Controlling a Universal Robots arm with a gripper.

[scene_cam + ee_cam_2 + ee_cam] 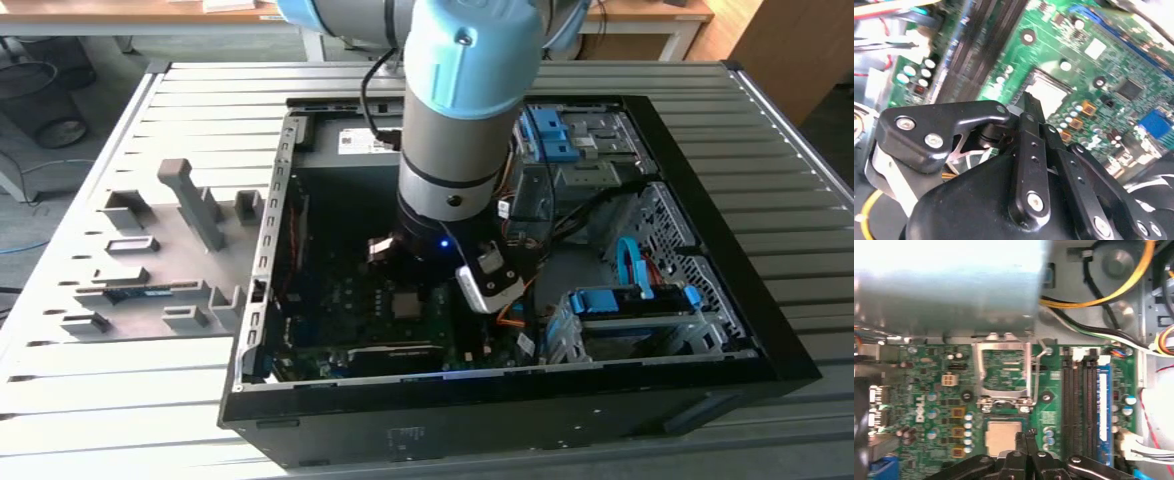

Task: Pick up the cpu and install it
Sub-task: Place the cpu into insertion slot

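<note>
Black gripper (1024, 436) jaws, pinched together, sit at the edge of the small silvery-grey square cpu (1001, 437), which lies flat on the green motherboard (934, 370). I judge it light, stiff and fragile, best gripped by opposite edges.

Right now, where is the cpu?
In the first wrist view the cpu lies on the motherboard, close by the open socket frame and the end effector.

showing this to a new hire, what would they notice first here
The big grey and light-blue robot arm reaches into the open computer case in the middle of the exterior view. In the first wrist view the gripper sits at the edge of the silvery cpu on the green motherboard, beside the open socket frame.
</note>
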